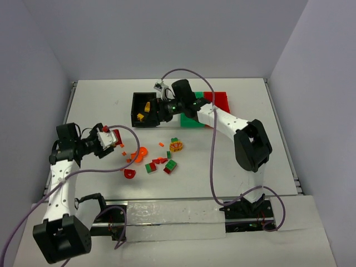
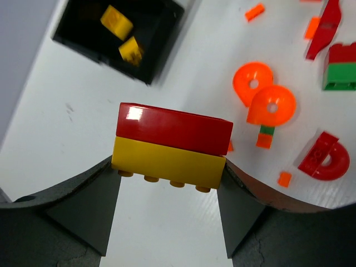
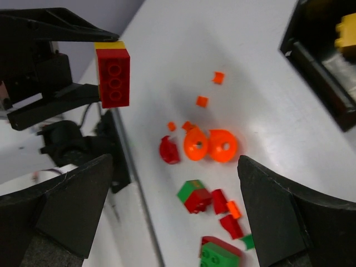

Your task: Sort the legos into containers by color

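Note:
My left gripper (image 1: 113, 138) is shut on a stacked brick, red on yellow (image 2: 172, 143), and holds it above the table left of the pile; it also shows in the right wrist view (image 3: 113, 75). My right gripper (image 1: 158, 109) is open and empty, raised beside the black bin (image 1: 139, 109), which holds yellow pieces (image 2: 117, 21). The green bin (image 1: 192, 119) and the red bin (image 1: 221, 100) stand behind the right arm. A white bin partly shows. Loose legos lie mid-table: two orange round pieces (image 3: 222, 146), a red arch (image 2: 324, 158) and red-green bricks (image 3: 194, 196).
The right arm reaches across the green and red bins and hides part of them. An orange-yellow cluster (image 1: 176, 146) lies right of the pile. Small orange bits (image 2: 255, 11) are scattered between the pile and the black bin. Walls stand on three sides of the table.

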